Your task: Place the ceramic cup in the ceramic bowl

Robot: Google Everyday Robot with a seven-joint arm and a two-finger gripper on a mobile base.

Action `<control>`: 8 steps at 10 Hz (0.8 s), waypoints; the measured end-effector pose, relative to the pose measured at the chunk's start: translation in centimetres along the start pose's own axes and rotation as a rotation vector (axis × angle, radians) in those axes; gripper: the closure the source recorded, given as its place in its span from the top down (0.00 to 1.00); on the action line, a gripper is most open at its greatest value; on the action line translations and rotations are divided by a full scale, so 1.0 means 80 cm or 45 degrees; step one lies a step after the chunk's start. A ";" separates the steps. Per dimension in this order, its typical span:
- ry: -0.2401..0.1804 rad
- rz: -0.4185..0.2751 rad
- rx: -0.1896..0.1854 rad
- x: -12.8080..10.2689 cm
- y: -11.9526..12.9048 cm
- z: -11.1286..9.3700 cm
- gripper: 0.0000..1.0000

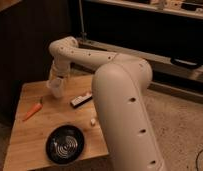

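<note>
The ceramic cup (56, 89) stands upright at the far left of the wooden table (30, 142), close to the table's far edge. It is small, white and slightly tapered. Its handle cannot be made out.

The gripper (57, 80) is still above and behind the cup, whose rim shows in front of it. The jaws are spread wide rather than clenched. It cannot be told whether they touch the cup's sides, and the cup looks to rest on the tabletop, not lifted.

The robot's white arm (120, 100) fills much of the right half of the view. It rises from the near right, bends at a rounded joint above the far side of the table, and then drops down towards the cup.

The ceramic bowl (65, 144) sits near the front edge of the table, well apart from the cup and a little to its right. It is black, wide and shallow, with pale ring lines inside.

An orange carrot (32, 111) lies on the left of the table, between cup and bowl in depth, with its leafy end pointing towards the cup. A dark, bar-shaped object (81, 100) with a pale edge lies just right of the cup, near the arm. A small white item (93, 121) lies right against the arm, nearer than the bar.

Speckled floor (182, 125) shows to the right, and dark shelving (145, 30) stands behind the table.
</note>
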 end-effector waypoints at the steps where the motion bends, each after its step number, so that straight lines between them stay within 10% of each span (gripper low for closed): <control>1: -0.021 0.000 -0.004 -0.023 -0.008 0.010 0.65; 8: 0.006 0.000 -0.017 -0.023 -0.042 0.025 0.65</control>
